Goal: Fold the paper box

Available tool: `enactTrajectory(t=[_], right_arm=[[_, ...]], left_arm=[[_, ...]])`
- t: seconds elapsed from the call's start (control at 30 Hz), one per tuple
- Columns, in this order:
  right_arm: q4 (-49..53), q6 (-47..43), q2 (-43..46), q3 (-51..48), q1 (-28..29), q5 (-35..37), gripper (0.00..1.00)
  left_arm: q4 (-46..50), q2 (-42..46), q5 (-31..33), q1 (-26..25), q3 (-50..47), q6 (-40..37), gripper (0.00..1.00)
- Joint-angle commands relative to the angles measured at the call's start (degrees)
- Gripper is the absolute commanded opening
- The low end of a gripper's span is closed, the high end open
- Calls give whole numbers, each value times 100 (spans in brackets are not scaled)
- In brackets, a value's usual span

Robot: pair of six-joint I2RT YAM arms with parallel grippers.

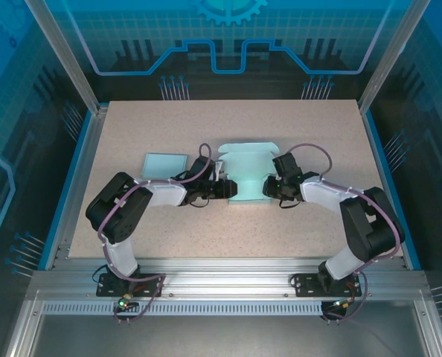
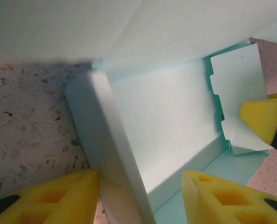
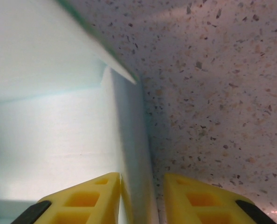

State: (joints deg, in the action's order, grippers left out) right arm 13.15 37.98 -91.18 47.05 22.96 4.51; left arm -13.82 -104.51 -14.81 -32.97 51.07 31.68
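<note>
The pale teal paper box (image 1: 245, 165) lies at the middle of the table, its back flap raised and leaning back. My left gripper (image 1: 225, 189) is at the box's left wall (image 2: 106, 154). It stands open: one yellow finger (image 2: 54, 196) rests against the outside of the wall and the other (image 2: 222, 196) is inside the box, apart from it. My right gripper (image 1: 269, 187) is at the right wall (image 3: 131, 154), which stands upright, and its fingers (image 3: 87, 200) are closed in on it from both sides. One of its yellow pads (image 2: 264, 121) sits by a notched flap at the far side.
A flat teal sheet (image 1: 165, 164) lies on the speckled table (image 1: 295, 126) left of the box, behind my left arm. Blue rails edge the table on both sides.
</note>
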Motion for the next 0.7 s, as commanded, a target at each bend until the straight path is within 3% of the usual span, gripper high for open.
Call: enactTrajectory(t=[0.0, 0.23, 0.47, 0.67], right_arm=[[446, -200, -269, 212, 165, 466, 29], [1204, -422, -935, 919, 578, 1472, 15], [2542, -232, -1862, 1904, 1194, 2865, 18], [3227, -133, -2578, 2482, 1503, 3204, 10]], left_arm=[[-102, 3, 12, -39, 61, 144, 51], [-112, 83, 147, -39, 24, 180, 51], [-129, 164, 308, -34, -40, 257, 50], [-100, 594, 923, -37, -348, 464, 50]])
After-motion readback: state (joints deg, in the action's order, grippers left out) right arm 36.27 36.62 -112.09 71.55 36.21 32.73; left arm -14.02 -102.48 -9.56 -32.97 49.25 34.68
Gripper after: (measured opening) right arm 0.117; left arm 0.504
